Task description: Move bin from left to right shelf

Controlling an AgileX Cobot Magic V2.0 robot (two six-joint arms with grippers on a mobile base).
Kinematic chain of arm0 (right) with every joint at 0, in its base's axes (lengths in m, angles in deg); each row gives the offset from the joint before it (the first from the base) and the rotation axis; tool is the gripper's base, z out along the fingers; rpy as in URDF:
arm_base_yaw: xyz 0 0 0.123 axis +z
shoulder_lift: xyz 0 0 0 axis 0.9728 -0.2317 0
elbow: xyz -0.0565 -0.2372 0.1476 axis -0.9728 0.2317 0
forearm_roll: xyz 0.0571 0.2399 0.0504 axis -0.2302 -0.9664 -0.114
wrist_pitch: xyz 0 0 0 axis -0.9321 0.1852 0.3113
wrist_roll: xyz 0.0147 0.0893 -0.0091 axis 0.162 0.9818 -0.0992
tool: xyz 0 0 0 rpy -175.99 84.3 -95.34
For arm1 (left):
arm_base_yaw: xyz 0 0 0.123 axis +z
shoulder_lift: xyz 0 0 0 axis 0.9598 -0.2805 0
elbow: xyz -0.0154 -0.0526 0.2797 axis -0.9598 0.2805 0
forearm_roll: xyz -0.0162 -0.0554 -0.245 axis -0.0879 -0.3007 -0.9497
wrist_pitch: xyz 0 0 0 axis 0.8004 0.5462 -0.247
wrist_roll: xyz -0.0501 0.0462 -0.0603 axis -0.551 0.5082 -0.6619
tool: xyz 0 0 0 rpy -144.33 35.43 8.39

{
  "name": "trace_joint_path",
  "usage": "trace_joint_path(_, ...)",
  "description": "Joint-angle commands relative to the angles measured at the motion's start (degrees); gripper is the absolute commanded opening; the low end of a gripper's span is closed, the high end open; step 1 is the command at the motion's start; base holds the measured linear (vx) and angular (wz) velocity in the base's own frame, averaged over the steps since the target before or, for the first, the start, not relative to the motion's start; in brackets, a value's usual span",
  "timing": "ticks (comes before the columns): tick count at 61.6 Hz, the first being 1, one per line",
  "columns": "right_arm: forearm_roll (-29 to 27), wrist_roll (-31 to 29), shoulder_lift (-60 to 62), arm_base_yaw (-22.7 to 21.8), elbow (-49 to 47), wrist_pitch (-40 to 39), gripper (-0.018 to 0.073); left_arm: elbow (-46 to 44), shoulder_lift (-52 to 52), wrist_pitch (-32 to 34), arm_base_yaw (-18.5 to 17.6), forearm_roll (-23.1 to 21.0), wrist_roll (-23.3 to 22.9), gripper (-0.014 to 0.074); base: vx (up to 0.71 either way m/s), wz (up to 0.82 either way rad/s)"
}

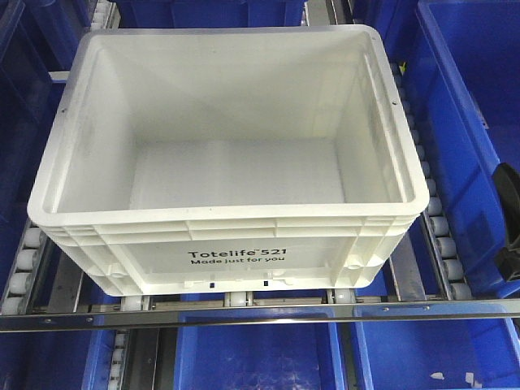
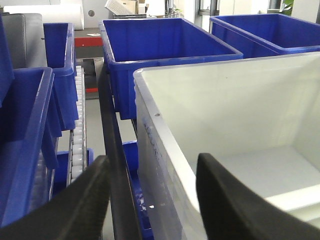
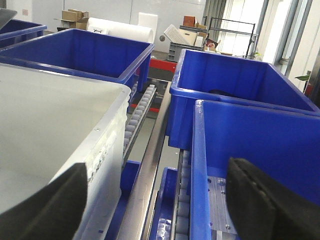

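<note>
Bin [image 1: 227,162] is sitting empty on the roller rails, looking light, stiff and slick; I'm planning to grip its ribbed rim. I'm seeing the left gripper [image 2: 150,200] spread astride its wall, the right gripper [image 3: 155,200] spread beside it.

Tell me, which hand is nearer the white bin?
Left. The left hand straddles the white bin wall; the right hand sits beside it, straddling a blue bin wall.

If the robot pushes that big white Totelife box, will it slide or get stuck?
The white Totelife tote sits on roller tracks, so it would probably glide easily. It looks empty, so likely light for its size. Its ribbed rim and walls suggest stiff plastic that should not flex much.
</note>
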Motion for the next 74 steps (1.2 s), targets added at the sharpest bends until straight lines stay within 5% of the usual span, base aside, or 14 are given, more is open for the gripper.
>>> trace_joint_path(1,0.3,-0.4,-0.6,-0.1,-1.7,-4.1,0.0423,-1.4,-1.0,5.0,-0.4,-0.4,-0.1,0.0262,0.0,0.0)
trace_joint_path(8,0.3,-0.4,-0.6,-0.1,-1.7,-4.1,0.0139,-1.4,-1.0,5.0,-0.4,-0.4,-0.1,0.0015,0.0,0.0)
trace_joint_path(11,0.3,-0.4,-0.6,-0.1,-1.7,-4.0,-0.0013,-1.4,-1.0,5.0,-0.4,-0.4,-0.1,-0.0011,0.0,0.0)
trace_joint_path(64,0.2,-0.3,-0.6,-0.1,-1.7,-3.0,-0.0008,-1.4,-1.0,3.5,-0.4,0.7,0.3,-0.0008,0.0,0.0)
trace_joint_path(74,0.2,-0.3,-0.6,-0.1,-1.7,-3.0,-0.0008,4.7,5.1,1.4,-0.4,1.4,0.4,-0.0008,0.0,0.0)
